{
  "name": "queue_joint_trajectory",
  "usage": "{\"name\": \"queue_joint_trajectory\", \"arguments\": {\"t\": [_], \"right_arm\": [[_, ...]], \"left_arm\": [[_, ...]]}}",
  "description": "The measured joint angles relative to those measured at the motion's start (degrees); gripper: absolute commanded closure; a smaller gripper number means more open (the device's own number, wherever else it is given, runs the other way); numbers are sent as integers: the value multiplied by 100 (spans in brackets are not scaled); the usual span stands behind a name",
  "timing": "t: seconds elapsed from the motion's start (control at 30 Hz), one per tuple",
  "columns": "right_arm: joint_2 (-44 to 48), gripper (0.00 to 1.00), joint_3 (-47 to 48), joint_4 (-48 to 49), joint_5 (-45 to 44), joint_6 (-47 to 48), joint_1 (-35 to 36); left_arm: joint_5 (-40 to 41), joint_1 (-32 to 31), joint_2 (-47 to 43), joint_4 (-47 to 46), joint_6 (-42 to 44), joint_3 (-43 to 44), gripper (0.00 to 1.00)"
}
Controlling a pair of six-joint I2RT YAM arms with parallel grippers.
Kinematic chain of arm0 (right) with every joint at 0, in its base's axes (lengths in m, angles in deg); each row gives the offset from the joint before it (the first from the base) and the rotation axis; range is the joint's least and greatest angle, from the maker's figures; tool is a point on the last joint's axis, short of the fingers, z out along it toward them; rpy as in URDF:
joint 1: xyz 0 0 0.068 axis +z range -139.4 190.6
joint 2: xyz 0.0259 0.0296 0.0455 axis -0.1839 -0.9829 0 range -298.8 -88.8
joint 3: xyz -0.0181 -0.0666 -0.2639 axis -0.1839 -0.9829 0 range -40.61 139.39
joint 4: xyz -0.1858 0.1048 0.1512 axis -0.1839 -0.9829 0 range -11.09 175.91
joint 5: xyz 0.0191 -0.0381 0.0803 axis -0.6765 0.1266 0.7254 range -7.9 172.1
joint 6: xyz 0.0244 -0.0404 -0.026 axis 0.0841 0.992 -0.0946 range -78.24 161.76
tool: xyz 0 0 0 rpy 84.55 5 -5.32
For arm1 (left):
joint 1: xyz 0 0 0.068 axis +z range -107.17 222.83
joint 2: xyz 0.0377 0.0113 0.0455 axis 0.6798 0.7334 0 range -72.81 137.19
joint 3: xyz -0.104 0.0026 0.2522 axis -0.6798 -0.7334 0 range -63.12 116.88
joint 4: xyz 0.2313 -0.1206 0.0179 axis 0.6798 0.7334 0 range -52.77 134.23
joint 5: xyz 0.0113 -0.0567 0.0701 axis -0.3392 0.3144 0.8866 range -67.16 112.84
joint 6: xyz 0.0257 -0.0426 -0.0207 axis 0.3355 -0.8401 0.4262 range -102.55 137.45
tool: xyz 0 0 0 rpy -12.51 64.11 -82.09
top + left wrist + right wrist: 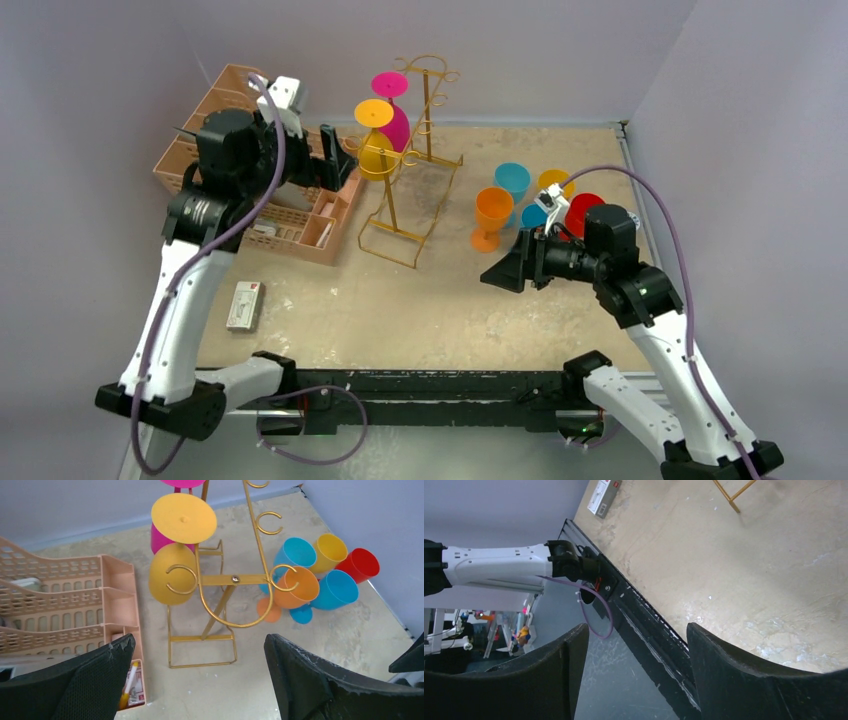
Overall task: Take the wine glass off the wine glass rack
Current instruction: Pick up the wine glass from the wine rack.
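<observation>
- Approach step, by judgement: nothing is gripped yet, and the gold rack (235,579) is loaded.
- The yellow glass (170,580) is hung upside down on its left hook, just to the right of the left claw (200,650), apart.
- The left claw is spread wide, empty; next it must be closed on the bowl and the glass slid off the hook.
- The right claw (636,630) is spread wide, idle.

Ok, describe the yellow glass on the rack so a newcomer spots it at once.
Find the gold wire rack standing mid-table. Two glasses hang upside down on it. The yellow glass is the one nearer the arms, in front of the pink glass.
</observation>
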Motion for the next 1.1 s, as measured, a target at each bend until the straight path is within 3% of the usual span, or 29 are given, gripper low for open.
{"name": "queue_joint_trajectory", "arguments": {"t": [0.33,0.7,1.1], "right_arm": [[313,23,-48,48,177,-249,0],[289,22,-116,55,197,-393,0],[177,22,-170,142,304,-542,0]], "left_arm": [[-1738,1512,1379,-638,-704,321,5],[-2656,1718,2367,-1626,-1499,560,14],[-3244,1718,3316,-2146,-2085,1027,43]]}}
